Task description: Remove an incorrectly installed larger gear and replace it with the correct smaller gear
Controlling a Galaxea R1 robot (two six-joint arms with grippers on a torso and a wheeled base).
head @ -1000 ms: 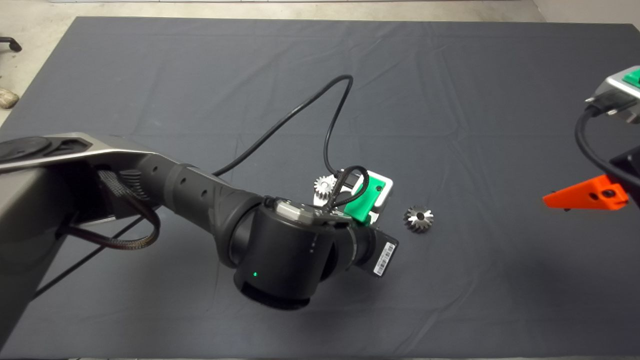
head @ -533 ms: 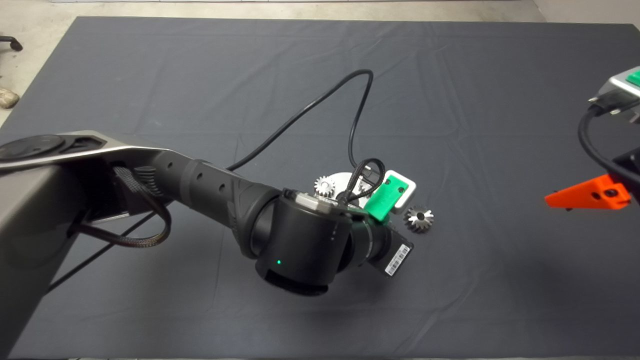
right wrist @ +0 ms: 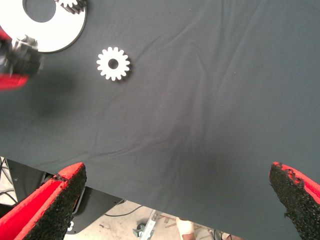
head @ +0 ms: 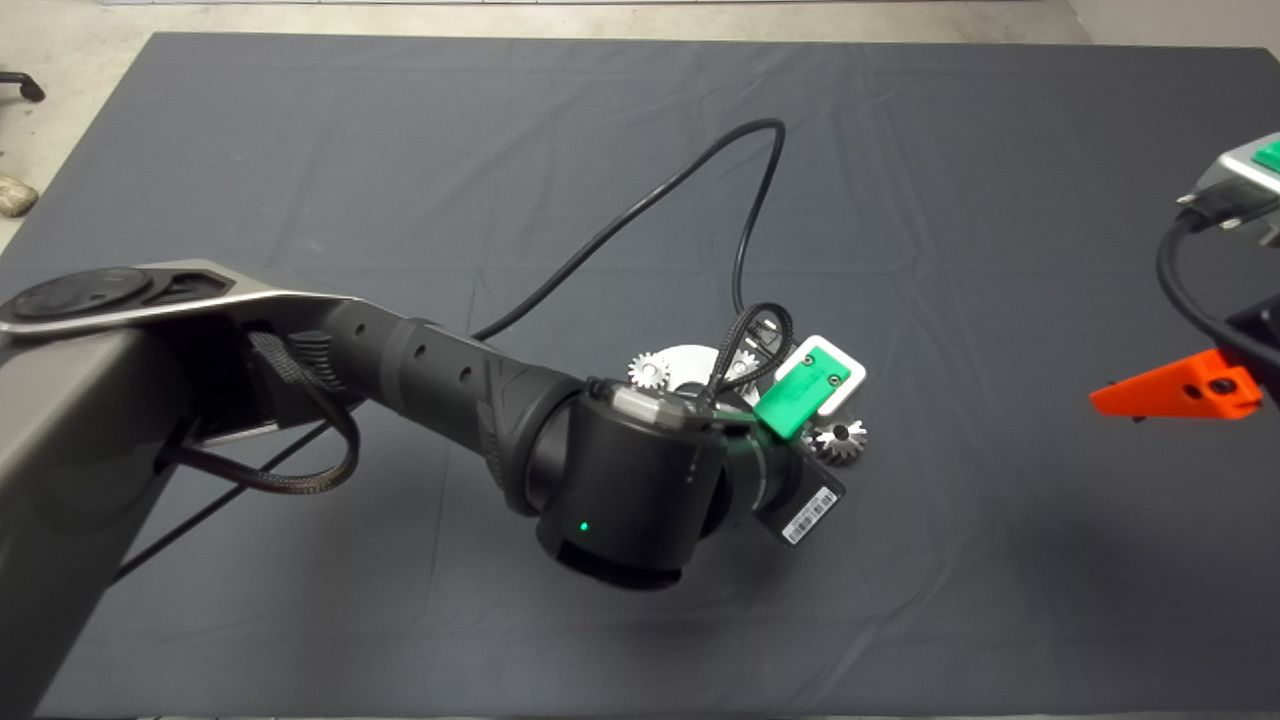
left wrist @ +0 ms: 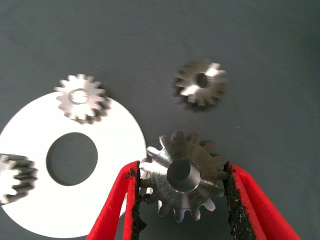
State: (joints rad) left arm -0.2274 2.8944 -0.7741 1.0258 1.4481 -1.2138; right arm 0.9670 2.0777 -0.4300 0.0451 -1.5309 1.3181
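My left gripper (left wrist: 182, 172) is shut on the smaller gear (left wrist: 183, 176), a bright spur gear with a round bore, and holds it just off the rim of the white round plate (left wrist: 115, 145). Two like gears (left wrist: 81, 96) (left wrist: 15, 178) sit on that plate. The larger gear (left wrist: 201, 84), darker with a small dark hole, lies on the mat a short way beyond the held one. In the head view the larger gear (head: 842, 440) peeks out beside the left wrist, which hides the fingers. My right gripper (right wrist: 175, 200) hangs open over the mat's right side, far from the gears.
A black cable (head: 690, 180) loops from the left wrist across the mat's middle. The plate (head: 690, 360) lies mid-mat, partly under the left wrist. The right gripper's red finger (head: 1175, 390) shows at the right edge. The mat's edge (right wrist: 125, 197) and floor show in the right wrist view.
The left arm has swung to the right, off the plate and toward the larger gear, uncovering more of the plate. The larger gear and the right arm have stayed put.
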